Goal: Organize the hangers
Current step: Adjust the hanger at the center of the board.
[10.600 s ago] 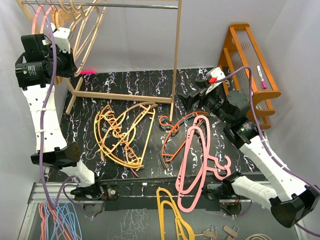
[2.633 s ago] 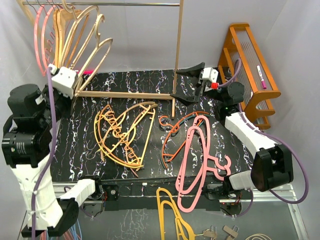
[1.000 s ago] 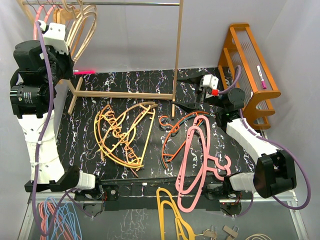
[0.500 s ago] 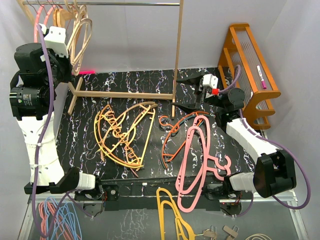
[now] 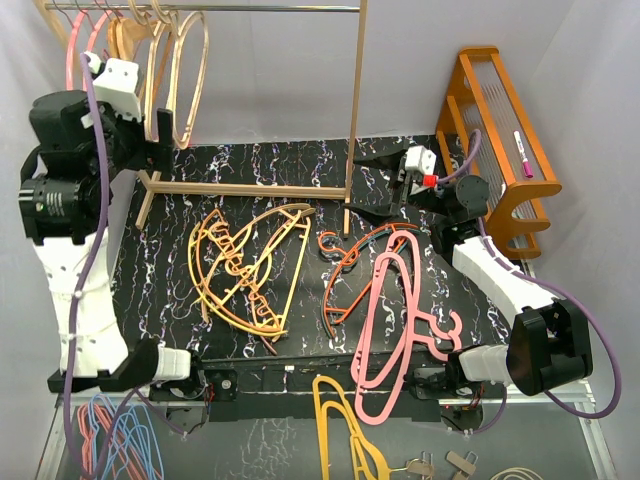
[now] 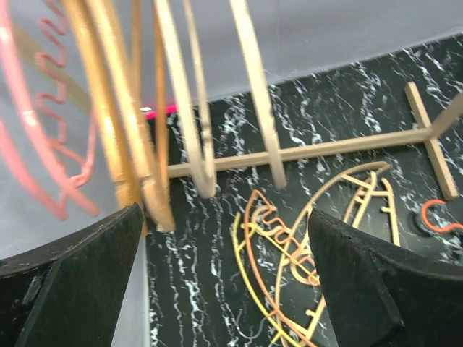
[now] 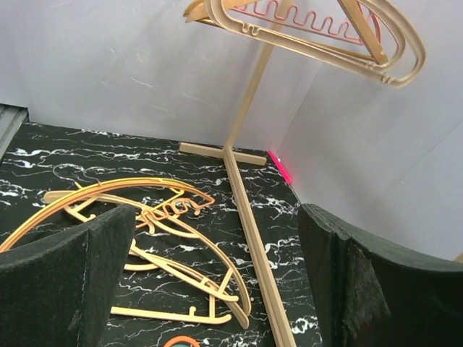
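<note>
**At the Rack: Hanger Positions and Finger State**

At the left end of the wooden rack point(image 5: 250, 190), on its top rail point(image 5: 260, 10): pink and pale-tan hung hangers point(image 5: 185, 80), hooked over the rail and dangling free, presumably the sorted group. Just in front of that group: left gripper point(image 6: 224, 213), raised to the hangers' lower ends, as suits hooking work. State of its fingers point(image 6: 79, 275): spread wide, nothing between them, no contact with any hanger discernible.

Below the rack's base bar, on the black mat point(image 5: 170, 260): yellow-orange hangers point(image 5: 245, 270), lying flat in an overlapped heap, likely awaiting pickup. Just right of the rack's right post: orange and teal hangers point(image 5: 345, 270), interlocked with pink hangers point(image 5: 390, 320) trailing away from the rack.

Beside the right post, above that tangle: right gripper point(image 5: 378, 185), held well above and aimed across the mat, apparently staged for a pick. State of its fingers point(image 7: 65, 289): fully apart, empty, touching nothing.

Judged progress: partial. Advised for the next pick: separate interlocked hooks before lifting.
</note>
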Robot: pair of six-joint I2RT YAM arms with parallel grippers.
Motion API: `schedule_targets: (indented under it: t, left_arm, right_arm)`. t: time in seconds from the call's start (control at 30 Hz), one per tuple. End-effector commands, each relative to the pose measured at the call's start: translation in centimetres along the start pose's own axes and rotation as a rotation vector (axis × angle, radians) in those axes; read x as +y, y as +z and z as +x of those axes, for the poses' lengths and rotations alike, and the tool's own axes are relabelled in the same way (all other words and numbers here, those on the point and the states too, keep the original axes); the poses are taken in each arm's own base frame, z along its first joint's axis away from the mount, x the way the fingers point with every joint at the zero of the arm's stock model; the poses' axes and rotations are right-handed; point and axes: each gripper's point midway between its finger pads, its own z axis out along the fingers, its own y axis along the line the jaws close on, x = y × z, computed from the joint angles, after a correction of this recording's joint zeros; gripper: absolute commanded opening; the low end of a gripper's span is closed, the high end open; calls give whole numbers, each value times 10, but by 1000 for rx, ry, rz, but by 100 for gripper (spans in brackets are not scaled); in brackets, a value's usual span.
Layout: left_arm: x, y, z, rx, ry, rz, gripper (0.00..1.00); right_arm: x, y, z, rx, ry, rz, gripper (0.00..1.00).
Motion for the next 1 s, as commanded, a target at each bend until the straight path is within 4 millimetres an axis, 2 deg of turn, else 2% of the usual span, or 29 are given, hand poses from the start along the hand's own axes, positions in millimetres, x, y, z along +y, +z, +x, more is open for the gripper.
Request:
schedule_targets:
  t: [0.0,0.07,0.1,0.13,0.2,0.27,0.37,0.4,0.47,0.53,0.6,0.7,0.77,0.83,0.9,0.97]
  left_arm:
    - [35,-86,-34,-218,52,-244,97]
    - [44,-122,-38,-297,69,-325,97]
    - [38,-135,-39,-323,94,-306,97]
    - [25,-144,-35,-340,133,-241,97]
    - [-3,-135,-14,-277,166,-87,97]
    - [-30,-109,24,-113,154,82,97]
    - [-75,-80,104,182,154,381,97]
    - [-86,-76,125,234,154,455,97]
    - [-100,-72,155,291,165,542,97]
    - [-103,-62,183,368,172,573,97]
    - [-101,-48,213,463,151,560,97]
    - [-96,-26,239,513,84,473,97]
    - [-89,-16,248,537,17,383,97]
    - [-81,-10,256,558,-44,295,97]
    - [-79,-10,257,538,-83,247,97]
    - [-67,-12,257,522,-103,157,97]
  right_arm:
    - [-21,-3,-5,7,-7,117,98]
    - [-34,-6,7,49,52,203,98]
    - [-39,-10,19,90,110,247,99]
    - [-44,-13,27,119,169,295,99]
    - [-49,-21,42,149,314,401,98]
    - [-48,-33,57,163,443,510,98]
    - [-46,-59,86,249,592,708,98]
    - [-45,-70,96,301,628,780,99]
    - [-36,-85,112,404,651,877,98]
    - [-14,-89,126,505,604,914,98]
    - [16,-78,133,583,502,871,98]
    - [57,-47,137,615,389,717,98]
    - [70,-23,136,564,367,599,98]
    - [74,6,133,476,331,481,99]
    - [78,43,145,446,314,333,99]
    - [91,86,155,435,170,109,98]
